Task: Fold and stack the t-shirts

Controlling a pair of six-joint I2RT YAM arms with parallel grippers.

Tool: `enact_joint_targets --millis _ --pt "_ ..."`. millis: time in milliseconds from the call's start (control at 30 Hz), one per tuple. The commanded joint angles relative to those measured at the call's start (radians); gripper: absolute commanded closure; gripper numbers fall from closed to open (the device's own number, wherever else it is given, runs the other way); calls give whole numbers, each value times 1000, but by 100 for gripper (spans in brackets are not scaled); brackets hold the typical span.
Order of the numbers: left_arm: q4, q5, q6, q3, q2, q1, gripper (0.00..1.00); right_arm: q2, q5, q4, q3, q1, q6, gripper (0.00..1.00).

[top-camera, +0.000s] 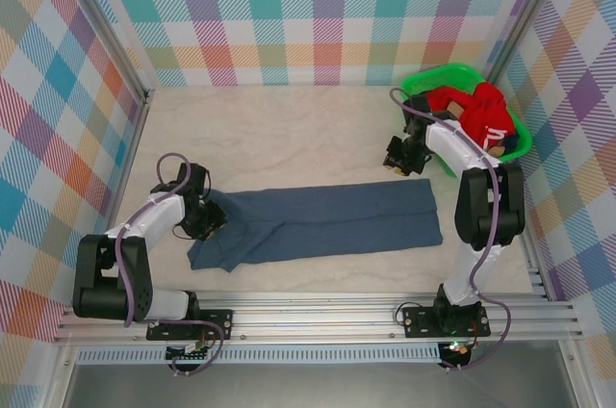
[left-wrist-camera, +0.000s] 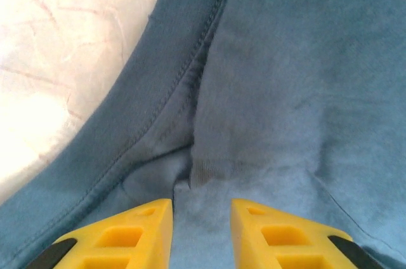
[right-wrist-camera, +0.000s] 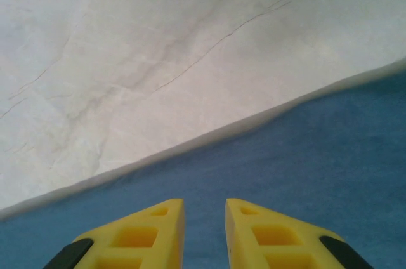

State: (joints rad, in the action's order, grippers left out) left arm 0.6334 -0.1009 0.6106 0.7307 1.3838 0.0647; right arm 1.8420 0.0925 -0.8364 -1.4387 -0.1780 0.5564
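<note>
Pale marbled table (top-camera: pixel 289 129), folded blue t-shirt (top-camera: pixel 327 220)

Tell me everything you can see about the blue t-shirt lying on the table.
The t-shirt is plain slate-blue, soft knit cloth, folded into a long band lying flat across the pale table between the two arms. Its left end is rumpled and its right end is squared. A stitched seam curves near the left gripper, where creases gather; whether cloth is pinched there is unclear. The right gripper, jaws apart, hovers over its far edge.
</note>
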Motion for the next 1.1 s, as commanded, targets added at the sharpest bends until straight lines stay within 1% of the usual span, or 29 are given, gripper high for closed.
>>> enact_joint_targets --millis 0,200,433,700,900,1067 --pt "-31 61 -49 6 31 12 71 -37 31 -12 28 -6 -7 76" --pt "-57 89 -95 18 56 12 73 -61 39 -9 50 -6 -1 76" --pt "-86 87 -87 18 37 12 82 -64 49 -2 62 -7 -1 76" --pt "-107 70 -91 29 38 12 86 -58 53 5 63 -12 -1 76" --pt "-109 45 -89 25 15 14 99 -59 52 6 72 -12 -3 76" --pt "-66 51 -83 27 -35 20 100 -55 50 11 75 -13 -3 76"
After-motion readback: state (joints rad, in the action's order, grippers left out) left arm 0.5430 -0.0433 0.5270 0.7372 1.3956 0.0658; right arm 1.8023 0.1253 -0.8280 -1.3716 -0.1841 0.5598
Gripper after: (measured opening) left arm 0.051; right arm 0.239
